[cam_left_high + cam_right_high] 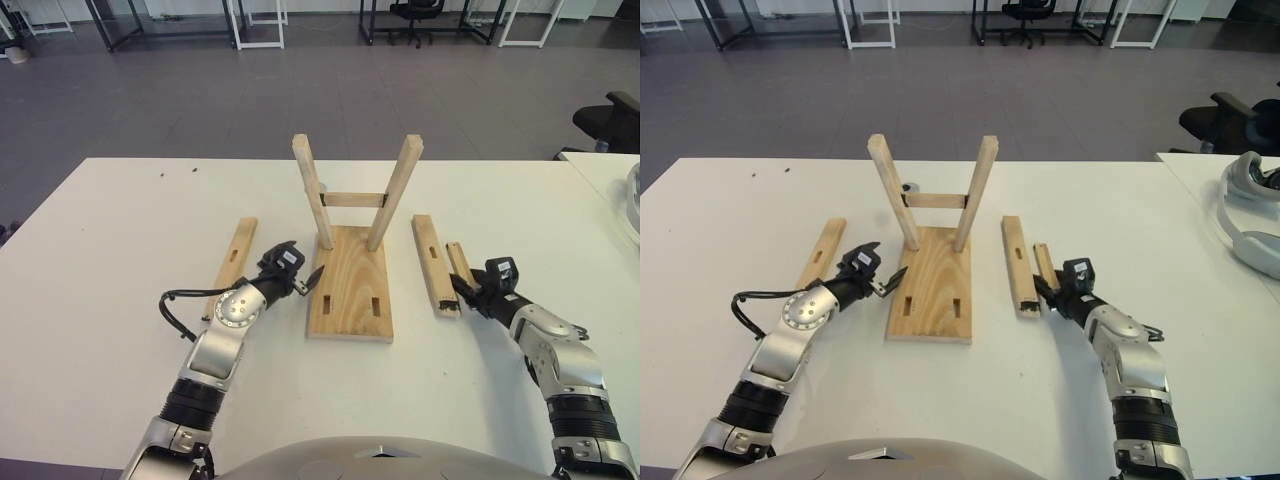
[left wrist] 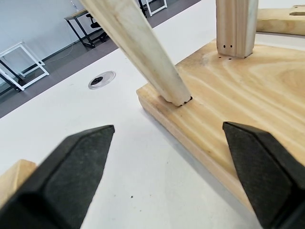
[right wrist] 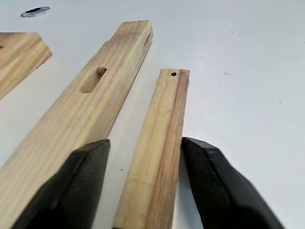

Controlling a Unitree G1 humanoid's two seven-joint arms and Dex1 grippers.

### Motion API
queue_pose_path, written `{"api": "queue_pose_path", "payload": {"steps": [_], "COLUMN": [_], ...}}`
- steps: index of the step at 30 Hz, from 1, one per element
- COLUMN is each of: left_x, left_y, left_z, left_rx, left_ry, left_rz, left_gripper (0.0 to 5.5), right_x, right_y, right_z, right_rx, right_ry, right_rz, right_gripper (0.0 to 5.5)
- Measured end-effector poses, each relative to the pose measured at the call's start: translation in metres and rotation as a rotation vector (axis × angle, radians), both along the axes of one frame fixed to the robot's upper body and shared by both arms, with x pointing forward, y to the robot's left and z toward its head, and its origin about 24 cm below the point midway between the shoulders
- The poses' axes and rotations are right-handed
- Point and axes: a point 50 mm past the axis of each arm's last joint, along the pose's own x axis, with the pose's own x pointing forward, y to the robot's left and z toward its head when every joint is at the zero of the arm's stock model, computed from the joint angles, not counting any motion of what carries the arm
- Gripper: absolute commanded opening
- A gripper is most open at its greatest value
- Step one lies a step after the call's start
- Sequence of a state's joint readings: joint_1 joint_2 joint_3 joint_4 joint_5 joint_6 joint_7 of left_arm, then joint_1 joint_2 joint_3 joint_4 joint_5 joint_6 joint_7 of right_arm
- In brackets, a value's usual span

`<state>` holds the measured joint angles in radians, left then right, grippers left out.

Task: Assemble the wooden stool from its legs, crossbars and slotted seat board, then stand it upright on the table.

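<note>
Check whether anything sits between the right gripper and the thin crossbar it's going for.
Nothing visible does. The right gripper has its open fingers on either side of the crossbar; the loose leg lies close alongside it.

A white tabletop bears a round metal grommet and dark specks. A white headset lies on the neighbouring table. A black office chair stands on the grey floor.

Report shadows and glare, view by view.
Left eye view: soft even light, no glare on the table, faint shadow along the seat board. Left wrist view: thin shadow under the board's edge. Right wrist view: dim strip between crossbar and leg.
</note>
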<state>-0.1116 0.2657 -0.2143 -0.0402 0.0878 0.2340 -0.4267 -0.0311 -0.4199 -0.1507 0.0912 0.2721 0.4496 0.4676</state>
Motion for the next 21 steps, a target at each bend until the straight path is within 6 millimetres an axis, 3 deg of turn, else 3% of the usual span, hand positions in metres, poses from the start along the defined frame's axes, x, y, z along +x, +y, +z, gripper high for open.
{"api": "queue_pose_path", "payload": {"steps": [7,13,15,17,19,21], "left_x": [-0.003,0.005,0.007,0.008,0.006,0.005], "left_y": [-0.005,-0.019,-0.024,-0.029,-0.033,-0.038], "left_z": [0.010,0.056,0.077,0.105,0.124,0.134], "left_rx": [-0.125,-0.511,-0.740,-0.972,-1.119,-1.198], "left_ry": [0.007,0.011,0.057,0.088,0.132,0.182], "left_rz": [0.015,0.010,0.001,-0.063,-0.136,-0.177], "left_gripper": [4.20,4.20,4.20,4.20,4.20,3.86], "right_x": [-0.002,-0.003,0.001,0.007,0.005,-0.004], "right_y": [-0.006,-0.021,-0.018,0.009,0.051,0.096], "right_z": [-0.002,-0.003,0.018,0.058,0.092,0.119], "right_rx": [-0.007,-0.063,-0.093,-0.125,-0.110,-0.023], "right_ry": [0.013,-0.063,-0.203,-0.401,-0.555,-0.672], "right_rz": [-0.041,-0.135,-0.096,0.086,0.310,0.503], "right_gripper": [1.50,1.32,1.32,1.32,1.32,1.32]}}
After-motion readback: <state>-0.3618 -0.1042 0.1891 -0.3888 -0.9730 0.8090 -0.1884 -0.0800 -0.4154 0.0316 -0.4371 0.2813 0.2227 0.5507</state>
